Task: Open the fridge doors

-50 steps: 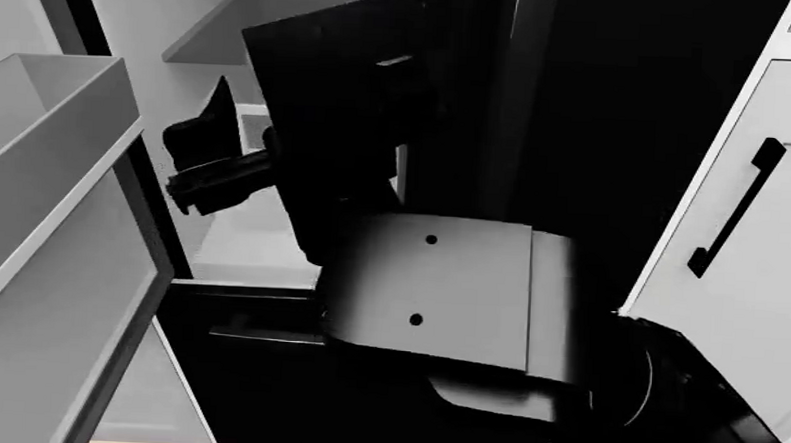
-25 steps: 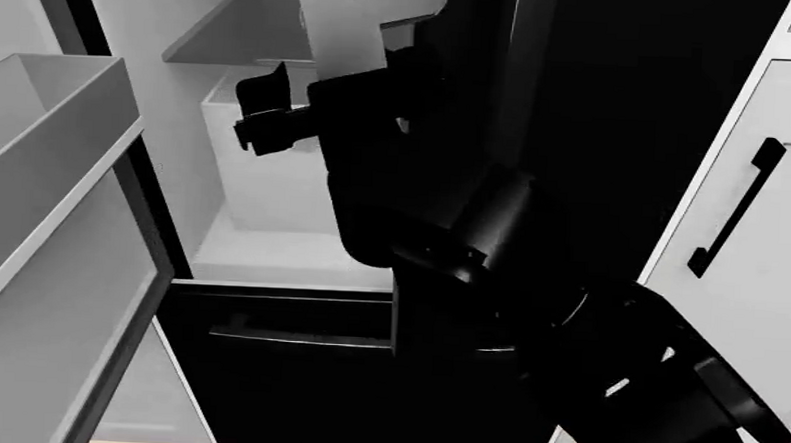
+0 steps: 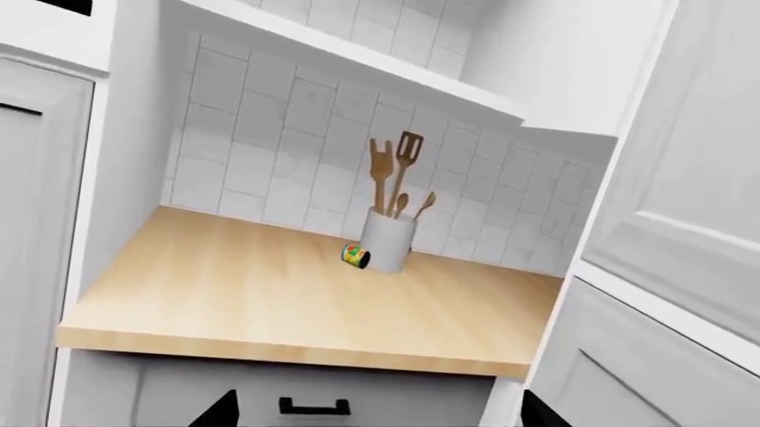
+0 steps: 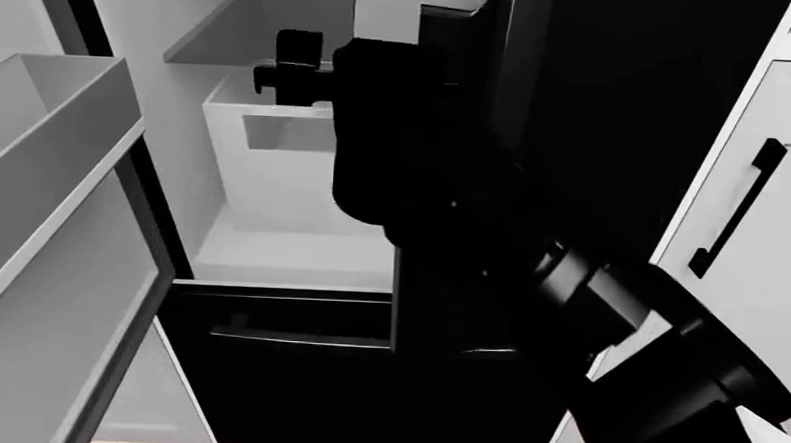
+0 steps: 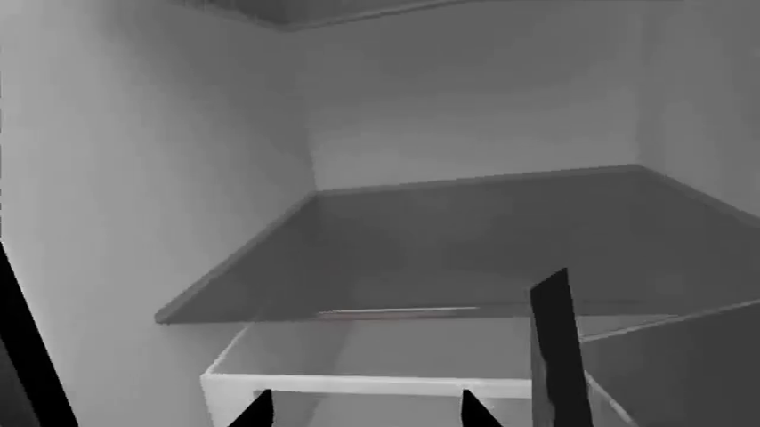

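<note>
Left fridge door (image 4: 46, 266) is swung open at the near left of the head view, grey inner face and box bin showing. Right fridge door (image 4: 600, 120) is a tall black panel on the right, long axis vertical, apparently not swung out yet; the arm blocks its inner edge and handle, so I can't confirm that.

Right gripper (image 4: 295, 65) is inside the open compartment, left of and beyond the right door's edge. Right wrist view shows only shelf (image 5: 451, 240) and white bin (image 5: 368, 384) beyond it, nothing between the fingertips (image 5: 255, 411). Jaws look parted and empty.

Right arm is the nearer one, by my read. Next move needs the gripper to come right onto the door's inner edge and push outward.

Left gripper (image 3: 374, 418) faces a wooden counter (image 3: 297, 302) with utensil crock (image 3: 387, 240) and small can (image 3: 355, 256), well away from the fridge. Tips spread wide, holding nothing.

Possible obstructions: the right arm itself crowds the opening; white cabinet door (image 4: 755, 247) sits just right of the door's swing.
</note>
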You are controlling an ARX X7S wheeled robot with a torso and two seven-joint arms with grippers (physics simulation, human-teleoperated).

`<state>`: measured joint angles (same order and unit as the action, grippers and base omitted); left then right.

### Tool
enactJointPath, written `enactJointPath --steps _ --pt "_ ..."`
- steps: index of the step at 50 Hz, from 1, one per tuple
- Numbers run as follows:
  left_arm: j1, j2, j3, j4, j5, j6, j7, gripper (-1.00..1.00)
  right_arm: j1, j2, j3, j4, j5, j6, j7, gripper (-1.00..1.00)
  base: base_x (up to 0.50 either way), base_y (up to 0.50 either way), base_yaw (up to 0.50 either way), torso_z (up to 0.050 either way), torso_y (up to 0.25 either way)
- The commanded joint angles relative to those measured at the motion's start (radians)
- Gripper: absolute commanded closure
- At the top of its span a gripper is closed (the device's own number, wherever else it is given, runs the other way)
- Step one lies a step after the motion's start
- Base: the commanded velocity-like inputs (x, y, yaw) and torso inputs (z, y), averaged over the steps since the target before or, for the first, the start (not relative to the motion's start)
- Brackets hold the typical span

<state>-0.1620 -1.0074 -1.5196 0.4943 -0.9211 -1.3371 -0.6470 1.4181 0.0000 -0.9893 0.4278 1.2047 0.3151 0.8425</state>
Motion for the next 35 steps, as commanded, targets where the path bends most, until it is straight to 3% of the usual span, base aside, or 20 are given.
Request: enactJointPath --steps 1,12,19,35 --pt "0.007 0.005 -0.005 0.006 -0.002 -0.002 -0.001 -1.0 -0.045 0.073 0.087 0.156 0.009 -0.071 0.303 -1.0 0.0 0.0 0.0 0.0 0.0" --pt "0.03 0.018 -0.02 0.005 0.012 0.011 0.017 -1.0 -0.149 0.151 0.185 -0.024 -0.023 -0.225 0.608 -1.0 0.0 0.0 0.0 0.0 0.0" --pt "0.025 0.019 -0.01 0.009 0.006 0.011 0.008 -1.0 -0.205 0.208 0.226 -0.204 -0.087 -0.288 0.724 -1.0 0.0 0.0 0.0 0.0 0.0" --pt "-0.006 0.011 0.046 0.002 -0.015 0.022 -0.03 -1.0 -0.449 0.155 0.737 -0.593 -0.376 0.01 0.725 -1.0 0.0 0.0 0.0 0.001 0.001"
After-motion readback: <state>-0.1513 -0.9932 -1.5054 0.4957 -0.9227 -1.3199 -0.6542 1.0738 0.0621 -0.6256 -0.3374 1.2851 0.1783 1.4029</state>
